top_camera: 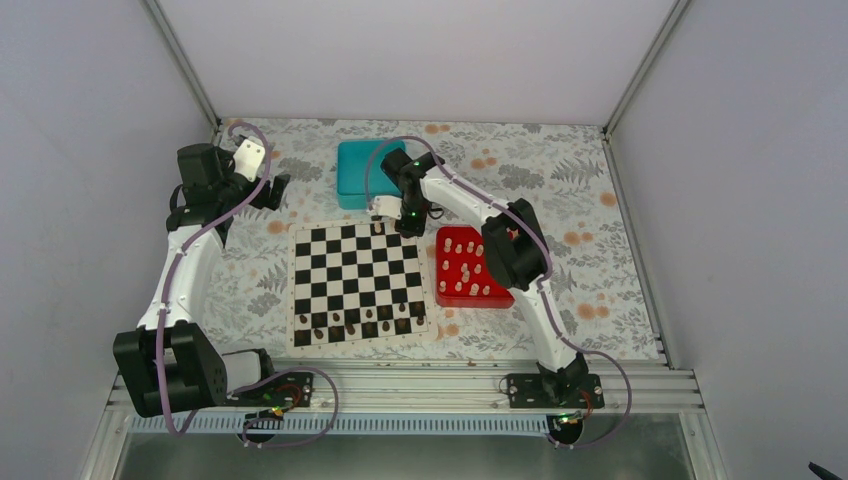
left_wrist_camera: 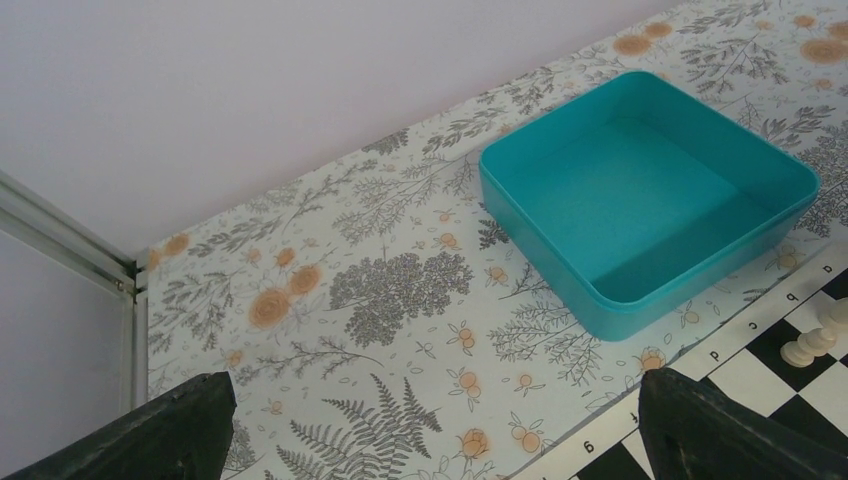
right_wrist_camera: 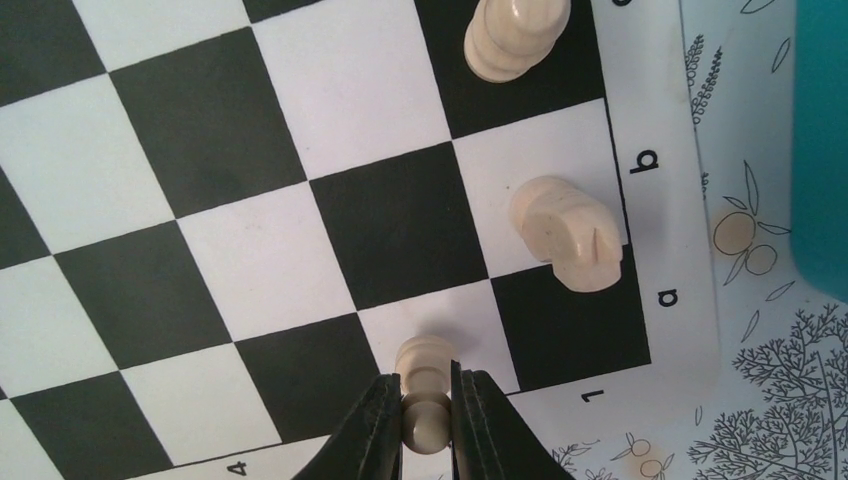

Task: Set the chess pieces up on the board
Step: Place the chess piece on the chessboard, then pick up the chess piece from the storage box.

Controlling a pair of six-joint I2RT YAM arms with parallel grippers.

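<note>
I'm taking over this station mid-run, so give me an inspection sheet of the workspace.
Surface: floral-print table, flat.
Job's things: board left of centre; two pale pieces on its far edge squares; spare pale pieces in the red tray; dark pieces line its near rows.
Clutter: teal box, empty.
Grippers: left gripper open, empty; right gripper releasing a pale pawn at the board's corner.
Cables: cables run along both arms.
Surroundings: plain walls; metal rail at the near edge.
</note>
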